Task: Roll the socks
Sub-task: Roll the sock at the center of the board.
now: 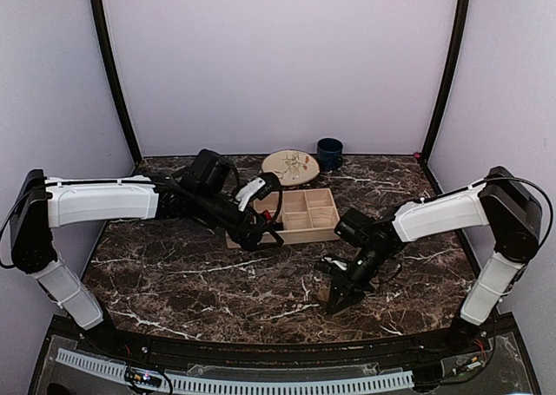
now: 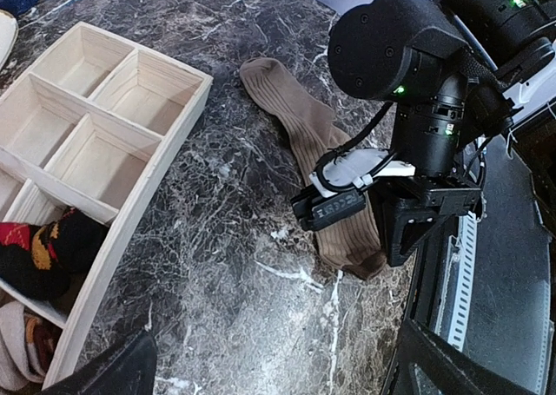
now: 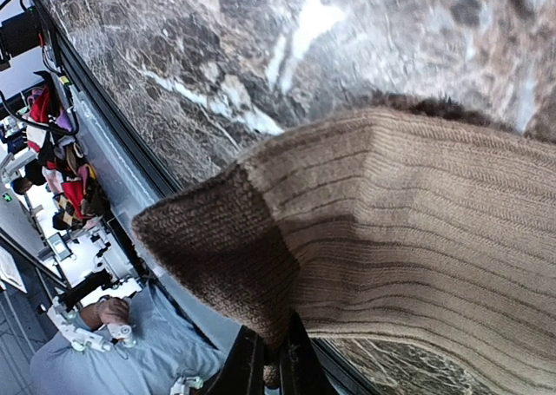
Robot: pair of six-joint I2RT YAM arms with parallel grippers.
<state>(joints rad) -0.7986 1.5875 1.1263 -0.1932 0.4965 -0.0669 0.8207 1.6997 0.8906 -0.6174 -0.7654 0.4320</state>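
Sock (image 2: pixel 300 134), tan ribbed, lies on the table (image 1: pixel 174 282), one end pinched by right gripper (image 3: pixel 274 365); left gripper (image 1: pixel 263 235) spread wide.

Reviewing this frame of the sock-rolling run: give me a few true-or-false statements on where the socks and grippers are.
1. The plain tan ribbed sock lies on the dark marble table, outside the wooden compartment tray. True.
2. The right gripper is open, clear of that sock. False: it is shut on the sock's end.
3. The black sock with red-orange diamonds sits in a tray compartment. True.
4. The left gripper holds the beige striped sock. False: it is open and empty; that sock lies in the tray.
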